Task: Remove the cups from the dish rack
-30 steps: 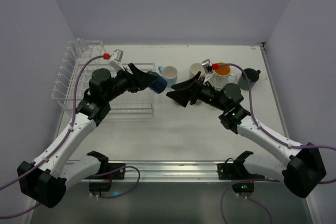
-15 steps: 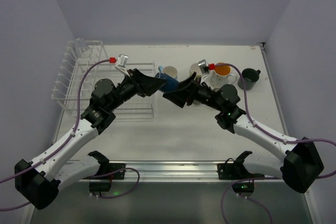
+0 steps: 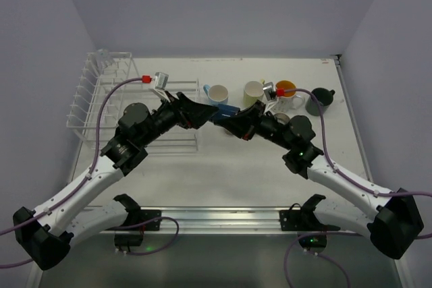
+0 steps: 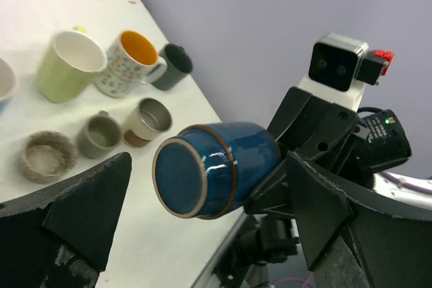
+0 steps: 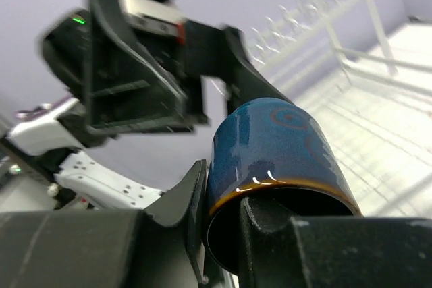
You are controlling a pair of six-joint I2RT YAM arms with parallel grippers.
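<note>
1. Moved since 1 second ago: the navy cup (image 4: 216, 177), then carried by the left gripper alone, now hangs in the air between the 2 grippers. It lies on its side with its base toward the left wrist camera.
2. Right gripper (image 5: 226, 214): then spread and apart from the cup, now closed on the rim wall, with 1 finger inside the mouth and 1 outside.
3. Left gripper (image 3: 202, 112): then clamped on the cup, now spread wide. Its fingers (image 4: 88, 200) flank the cup with a gap on each side and touch nothing.
4. Meaning: the handover looks complete, and the right gripper alone bears the cup.
5. Beyond the right gripper, on the table (image 3: 223, 166): light blue cup (image 3: 217, 93), pale yellow-green cup (image 3: 254, 90), orange-lined cup (image 3: 287, 92), dark green cup (image 3: 320, 99) and 3 small cups (image 4: 100, 134).
6. Behind the left gripper: dish rack (image 3: 101, 92). No cup shows in its visible part, so the navy cup is probably the last to set down.
</note>
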